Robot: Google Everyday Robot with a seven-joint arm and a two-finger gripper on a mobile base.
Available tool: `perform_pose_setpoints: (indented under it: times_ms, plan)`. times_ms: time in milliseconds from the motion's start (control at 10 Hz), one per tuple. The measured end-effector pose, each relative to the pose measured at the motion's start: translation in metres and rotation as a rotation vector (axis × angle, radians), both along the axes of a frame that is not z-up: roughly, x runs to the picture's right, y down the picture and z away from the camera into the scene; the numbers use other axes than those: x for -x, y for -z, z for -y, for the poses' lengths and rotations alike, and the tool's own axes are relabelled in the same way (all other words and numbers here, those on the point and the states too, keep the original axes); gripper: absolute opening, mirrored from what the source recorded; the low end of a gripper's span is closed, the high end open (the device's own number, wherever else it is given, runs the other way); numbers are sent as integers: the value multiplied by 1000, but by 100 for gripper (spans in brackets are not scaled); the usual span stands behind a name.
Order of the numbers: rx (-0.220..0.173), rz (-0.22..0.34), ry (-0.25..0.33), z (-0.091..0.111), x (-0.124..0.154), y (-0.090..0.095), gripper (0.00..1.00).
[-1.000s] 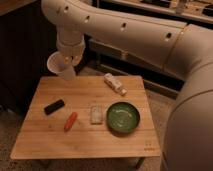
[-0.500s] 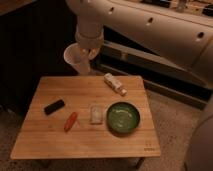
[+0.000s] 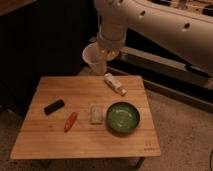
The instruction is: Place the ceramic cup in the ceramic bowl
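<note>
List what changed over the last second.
The gripper, shut on the cup, carried it toward the picture's right, in the air and nearer the bowl's side. Nothing was let go. The bowl, white packet, red stick, black block and tube on the table stayed put.

The hand (image 3: 109, 51) holds the ceramic cup (image 3: 94, 58) above the table (image 3: 50, 136) bearing the ceramic bowl (image 3: 123, 118).

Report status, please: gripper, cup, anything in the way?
Status: gripper shut on ceramic cup, up in the air near table far edge. Below, ceramic bowl empty. Path looks clear; white packet lies beside bowl.
</note>
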State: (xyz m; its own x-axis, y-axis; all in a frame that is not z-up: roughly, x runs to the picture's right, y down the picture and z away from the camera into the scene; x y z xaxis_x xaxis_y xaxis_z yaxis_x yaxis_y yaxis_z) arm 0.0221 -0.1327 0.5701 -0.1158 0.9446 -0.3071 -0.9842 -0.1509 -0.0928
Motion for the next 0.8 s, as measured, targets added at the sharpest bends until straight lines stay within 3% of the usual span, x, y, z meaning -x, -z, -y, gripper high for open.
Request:
perform_pose_setpoints:
  times_ms: [200,500,800]
  plan:
    - [1,5,12,-8,-7,3,0]
    - [3,12,1,-23,12,-4,0]
    - [14,-4,-26,-45,-8,-7,0]
